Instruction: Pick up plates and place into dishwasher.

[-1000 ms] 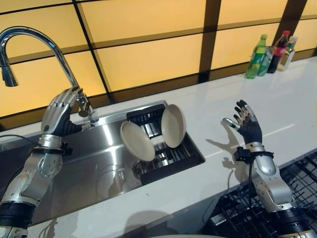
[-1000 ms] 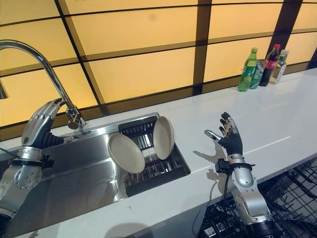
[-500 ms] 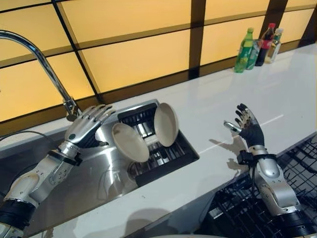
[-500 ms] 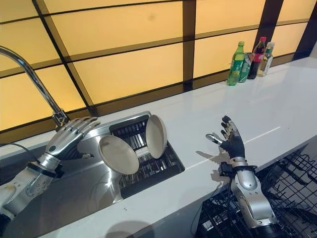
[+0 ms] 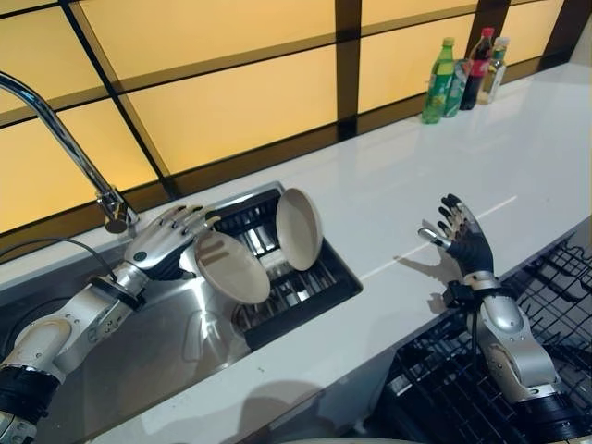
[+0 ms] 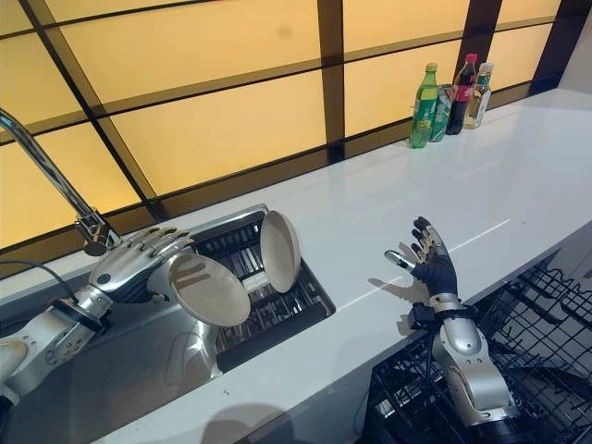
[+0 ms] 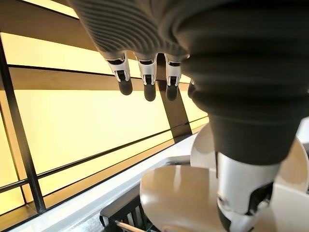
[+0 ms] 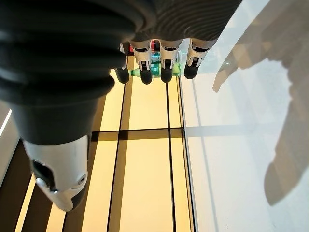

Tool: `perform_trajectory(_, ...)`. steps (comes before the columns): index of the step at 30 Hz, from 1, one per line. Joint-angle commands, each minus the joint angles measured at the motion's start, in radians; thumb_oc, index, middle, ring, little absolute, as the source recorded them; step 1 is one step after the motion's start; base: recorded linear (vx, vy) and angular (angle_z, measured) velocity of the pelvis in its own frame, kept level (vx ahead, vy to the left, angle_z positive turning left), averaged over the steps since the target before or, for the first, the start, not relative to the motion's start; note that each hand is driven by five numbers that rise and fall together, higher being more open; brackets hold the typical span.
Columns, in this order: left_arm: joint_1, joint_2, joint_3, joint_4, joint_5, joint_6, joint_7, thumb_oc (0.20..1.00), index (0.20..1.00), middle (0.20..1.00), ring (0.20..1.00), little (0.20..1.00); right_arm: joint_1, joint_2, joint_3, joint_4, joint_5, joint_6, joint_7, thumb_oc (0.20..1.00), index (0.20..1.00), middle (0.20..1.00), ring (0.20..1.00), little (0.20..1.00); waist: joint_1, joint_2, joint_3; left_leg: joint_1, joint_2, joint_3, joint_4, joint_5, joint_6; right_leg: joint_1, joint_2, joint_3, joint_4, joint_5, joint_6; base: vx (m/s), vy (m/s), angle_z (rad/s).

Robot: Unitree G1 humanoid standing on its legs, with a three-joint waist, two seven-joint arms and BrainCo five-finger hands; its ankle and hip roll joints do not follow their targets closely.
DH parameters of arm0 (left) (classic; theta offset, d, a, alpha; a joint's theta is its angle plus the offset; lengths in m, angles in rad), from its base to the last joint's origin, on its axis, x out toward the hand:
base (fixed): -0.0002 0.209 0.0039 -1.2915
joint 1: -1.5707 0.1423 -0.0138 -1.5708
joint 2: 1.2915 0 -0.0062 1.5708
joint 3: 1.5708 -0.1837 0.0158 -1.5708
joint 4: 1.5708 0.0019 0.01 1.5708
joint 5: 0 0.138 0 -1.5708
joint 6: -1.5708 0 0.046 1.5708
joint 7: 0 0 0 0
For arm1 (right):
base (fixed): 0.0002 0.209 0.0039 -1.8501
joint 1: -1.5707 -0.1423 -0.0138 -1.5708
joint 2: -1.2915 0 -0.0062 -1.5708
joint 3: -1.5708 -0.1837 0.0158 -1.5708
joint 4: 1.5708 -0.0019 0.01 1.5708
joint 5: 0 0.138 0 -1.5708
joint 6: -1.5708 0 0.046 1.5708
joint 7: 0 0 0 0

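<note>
Reaching with open fingers, the left hand (image 5: 165, 242) nears the plate (image 5: 231, 268) leaning in the sink rack (image 5: 305, 289); a second plate (image 5: 299, 228) stands at its 2 o'clock. Stiff, slippery, breakable: pinch its rim. The right hand (image 5: 462, 242) hangs open over the surface (image 5: 388, 199).

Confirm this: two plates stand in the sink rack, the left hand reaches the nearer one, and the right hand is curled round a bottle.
Wrong on the right hand: the left eye view shows it open and empty above the counter, far from the bottles. Two plates stand in the sink rack; the left hand reaches the nearer one.
</note>
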Motion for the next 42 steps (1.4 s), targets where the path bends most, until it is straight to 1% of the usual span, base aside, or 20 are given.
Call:
perform_trajectory(1,-0.120,0.079,-0.019,0.008,0.023,0.007,0.034,1.000,1.000,1.000,1.000,1.000,-0.041,-0.044,-0.018,-0.028,0.032,-0.026,0.000,1.000,1.000,1.000,1.000,1.000,-0.005,-0.044,-0.014,-0.020,-0.034,0.015,0.007,-0.044,0.026,-0.019,-0.083,0.020,0.010,-0.015,0.075,0.01,0.044,-0.02)
perform_trajectory(9,-0.137,0.052,-0.084,0.002,0.043,-0.004,-0.008,1.000,1.000,1.000,1.000,1.000,-0.044,-0.045,-0.011,-0.020,0.018,-0.038,-0.005,1.000,1.000,1.000,1.000,1.000,-0.013,-0.039,0.018,-0.028,-0.040,0.008,0.007,-0.044,0.030,-0.029,-0.082,0.038,0.010,-0.011,0.075,0.00,0.018,-0.04)
perform_trajectory(12,-0.141,0.041,-0.102,0.007,0.045,-0.007,0.004,1.000,1.000,1.000,1.000,1.000,-0.039,-0.041,-0.008,-0.019,0.015,-0.039,-0.005,1.000,1.000,1.000,1.000,1.000,-0.016,-0.040,0.021,-0.027,-0.039,0.009,0.007,-0.044,0.029,-0.029,-0.080,0.040,0.010,-0.011,0.076,0.00,0.000,-0.01)
perform_trajectory(17,-0.146,0.018,-0.113,0.019,0.078,-0.022,0.074,1.000,1.000,1.000,1.000,1.000,-0.029,-0.031,-0.002,-0.021,0.010,-0.044,-0.004,1.000,1.000,1.000,1.000,1.000,-0.019,-0.043,0.023,-0.023,-0.036,0.011,0.007,-0.042,0.029,-0.026,-0.080,0.044,0.010,-0.012,0.077,0.02,0.000,-0.01)
perform_trajectory(21,-0.150,0.005,-0.125,0.019,0.082,-0.032,0.050,1.000,1.000,1.000,1.000,1.000,-0.030,-0.030,-0.004,-0.024,0.005,-0.043,-0.004,1.000,1.000,1.000,1.000,1.000,-0.022,-0.042,0.030,-0.025,-0.038,0.010,0.007,-0.040,0.029,-0.028,-0.079,0.048,0.010,-0.009,0.079,0.00,0.000,0.00)
perform_trajectory(23,-0.147,0.002,-0.129,0.019,0.077,-0.035,0.016,1.000,1.000,1.000,1.000,1.000,-0.029,-0.030,-0.004,-0.023,0.004,-0.045,-0.006,1.000,1.000,1.000,1.000,1.000,-0.023,-0.041,0.033,-0.024,-0.039,0.010,0.007,-0.040,0.030,-0.028,-0.080,0.051,0.010,-0.009,0.080,0.00,0.000,0.00)
perform_trajectory(24,-0.145,0.006,-0.131,0.020,0.071,-0.034,0.000,0.683,0.683,0.683,0.683,0.683,-0.030,-0.032,-0.006,-0.021,0.005,-0.045,-0.004,1.000,1.000,1.000,1.000,1.000,-0.024,-0.040,0.034,-0.022,-0.040,0.010,0.007,-0.040,0.030,-0.025,-0.080,0.051,0.010,-0.009,0.080,0.00,0.000,0.00)
perform_trajectory(25,-0.144,0.004,-0.133,0.019,0.068,-0.030,-0.004,0.429,0.429,0.429,0.429,0.429,-0.030,-0.032,-0.004,-0.021,0.004,-0.044,-0.005,1.000,1.000,1.000,1.000,1.000,-0.024,-0.040,0.034,-0.020,-0.040,0.009,0.007,-0.041,0.030,-0.023,-0.081,0.051,0.010,-0.010,0.080,0.00,0.000,0.00)
perform_trajectory(26,-0.145,0.005,-0.134,0.017,0.064,-0.028,-0.013,0.219,0.219,0.219,0.219,0.219,-0.029,-0.032,-0.004,-0.024,0.005,-0.041,-0.006,1.000,1.000,1.000,1.000,1.000,-0.024,-0.040,0.034,-0.018,-0.041,0.009,0.007,-0.042,0.031,-0.021,-0.081,0.051,0.010,-0.011,0.081,0.00,0.000,0.00)
perform_trajectory(27,-0.143,0.006,-0.130,0.015,0.066,-0.028,-0.018,0.200,0.200,0.200,0.200,0.200,-0.026,-0.031,-0.006,-0.027,0.006,-0.039,-0.003,1.000,1.000,1.000,1.000,1.000,-0.024,-0.040,0.033,-0.015,-0.040,0.010,0.007,-0.042,0.031,-0.018,-0.082,0.051,0.010,-0.013,0.081,0.00,0.000,0.00)
perform_trajectory(34,-0.120,0.005,-0.097,-0.001,0.074,-0.041,-0.040,0.200,0.200,0.200,0.200,0.200,-0.014,-0.020,-0.018,-0.029,-0.001,-0.034,0.012,1.000,1.000,1.000,1.000,1.000,-0.019,-0.039,0.027,-0.005,-0.039,0.007,0.007,-0.043,0.029,-0.005,-0.086,0.042,0.010,-0.014,0.084,0.00,0.000,0.00)
perform_trajectory(42,-0.093,-0.004,-0.089,0.002,0.099,-0.028,-0.038,0.200,0.200,0.200,0.200,0.200,-0.003,-0.016,-0.022,-0.037,-0.003,-0.018,0.012,1.000,1.000,1.000,1.000,1.000,-0.013,-0.040,0.019,0.002,-0.039,-0.001,0.007,-0.044,0.029,0.005,-0.086,0.036,0.010,-0.018,0.084,0.00,0.000,0.00)
